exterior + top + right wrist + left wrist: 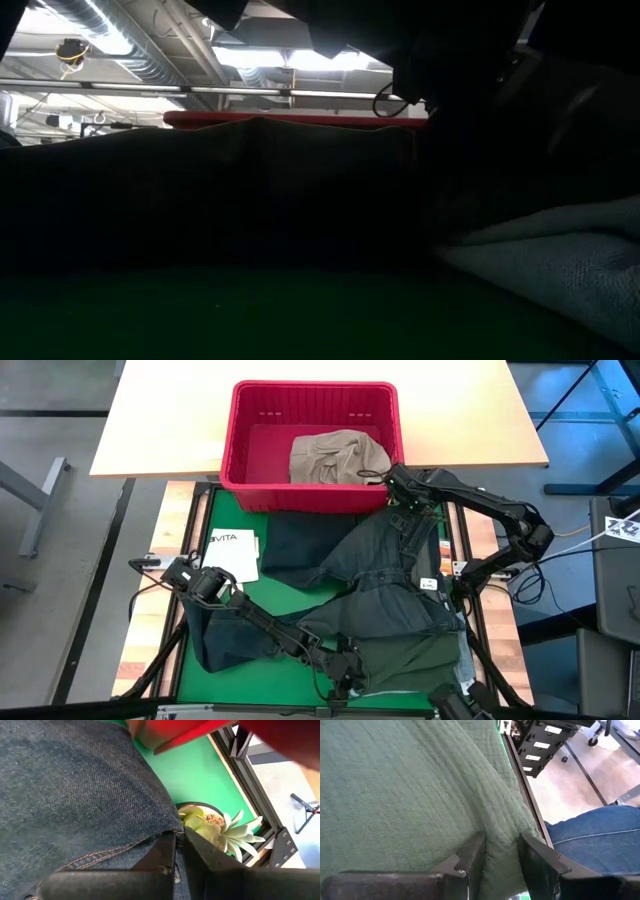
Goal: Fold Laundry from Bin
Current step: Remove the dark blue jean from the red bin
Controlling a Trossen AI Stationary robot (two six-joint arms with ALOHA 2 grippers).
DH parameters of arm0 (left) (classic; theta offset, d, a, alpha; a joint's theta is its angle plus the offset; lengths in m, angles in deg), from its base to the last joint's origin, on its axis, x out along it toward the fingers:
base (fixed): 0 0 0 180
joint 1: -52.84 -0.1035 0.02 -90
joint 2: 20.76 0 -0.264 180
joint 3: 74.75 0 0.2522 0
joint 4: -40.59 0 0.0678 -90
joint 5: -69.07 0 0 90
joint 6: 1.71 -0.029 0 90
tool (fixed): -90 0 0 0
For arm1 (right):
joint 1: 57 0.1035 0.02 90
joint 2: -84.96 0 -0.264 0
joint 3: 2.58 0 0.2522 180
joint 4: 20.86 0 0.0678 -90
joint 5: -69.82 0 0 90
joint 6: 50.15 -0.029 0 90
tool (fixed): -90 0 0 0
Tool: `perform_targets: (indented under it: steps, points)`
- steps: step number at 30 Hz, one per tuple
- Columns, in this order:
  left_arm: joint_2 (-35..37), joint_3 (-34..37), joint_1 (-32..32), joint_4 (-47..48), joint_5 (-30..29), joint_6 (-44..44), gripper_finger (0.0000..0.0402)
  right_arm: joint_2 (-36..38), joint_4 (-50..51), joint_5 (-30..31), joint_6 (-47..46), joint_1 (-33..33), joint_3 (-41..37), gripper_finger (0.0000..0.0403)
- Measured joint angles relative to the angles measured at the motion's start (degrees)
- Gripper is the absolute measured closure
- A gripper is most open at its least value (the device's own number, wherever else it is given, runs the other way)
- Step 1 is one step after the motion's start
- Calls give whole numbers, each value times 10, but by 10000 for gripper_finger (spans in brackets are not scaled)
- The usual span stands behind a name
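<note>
Nearest the front edge of the tabletop, the left tool (345, 678) has its fingers partly closed on a ridge of the dark green garment (400, 655) — the left wrist view shows that fold (497, 840) pinched between the two pads. This garment lies spread over the green mat (235, 675) at the front right.

Farther back, the dark denim jeans (375, 565) run diagonally across the mat, long axis from the front left toward the rear right. The right tool (400, 488) is nearly shut on the jeans' seamed edge (172, 842) at that rear end, close to the front right corner of the bin. A small potted plant (212, 827) sits just beside this grip.

Beyond, the red bin (235, 435) holds one khaki-beige piece (338, 458), not yet removed.

Judgement: the coming move depends on the two grips lying at opposite ends — left arm near, right arm far — so drawing them apart along the diagonal should tension the cloth.
</note>
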Motion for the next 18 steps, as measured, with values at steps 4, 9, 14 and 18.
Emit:
perform_targets:
  steps: [4, 9, 14, 18]
  points:
    - [0, 0, -1, 0, 0, -1, 285, 0, 1, -1, 1, 0, 0, 380]
    - [0, 0, -1, 0, 0, -1, 285, 0, 3, 3, 12, 0, 0, 340]
    - [0, 0, -1, 1, 0, -1, 285, -1, 36, 0, 9, 0, 3, 259]
    - [0, 0, -1, 1, -3, -1, 285, -4, 147, 0, 13, 0, 40, 208]
